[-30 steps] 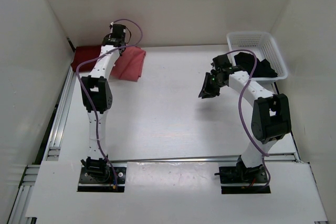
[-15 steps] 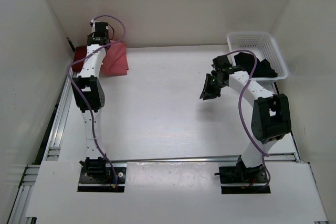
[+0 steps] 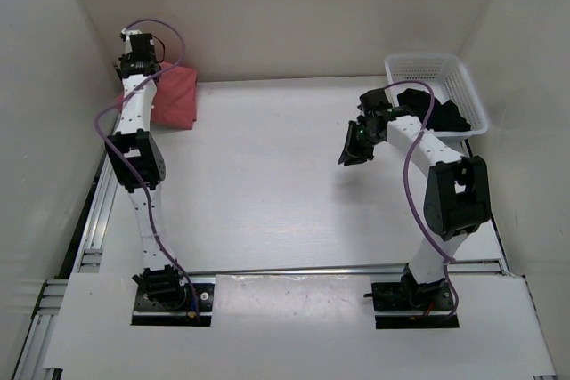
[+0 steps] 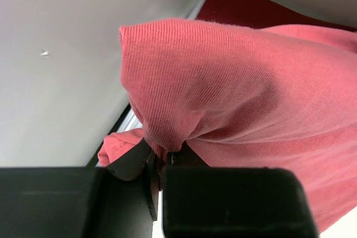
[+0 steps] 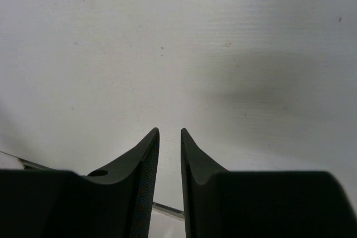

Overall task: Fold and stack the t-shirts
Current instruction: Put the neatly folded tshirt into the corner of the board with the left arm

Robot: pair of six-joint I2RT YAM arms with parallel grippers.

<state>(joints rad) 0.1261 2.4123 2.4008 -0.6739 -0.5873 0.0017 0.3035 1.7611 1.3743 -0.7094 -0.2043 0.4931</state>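
Ribbed salmon cloth filled the left wrist view: the pink t-shirt [image 4: 240,98] was bunched into a rounded fold, with a strip of the dark maroon t-shirt [image 4: 240,9] showing behind it by the wall. From above, the pink t-shirt [image 3: 174,97] lay as a rumpled patch in the far left corner of the table [image 3: 267,184]. The black t-shirt [image 3: 436,113] sat heaped in the white basket [image 3: 429,65] at the far right.

A second earlier the pink t-shirt had lain further right with the maroon one plainly exposed beside it. Since then the left arm had swung toward the corner and the pink cloth had gone with it, covering most of the maroon. The right arm had barely shifted.

The left tool [image 4: 164,157] was clenched on a pinch of the pink t-shirt, the fold bulging just beyond its tips. The right tool [image 5: 169,133] hung released over bare table, its jaws a narrow gap apart and gripping nothing, well apart from the basket.
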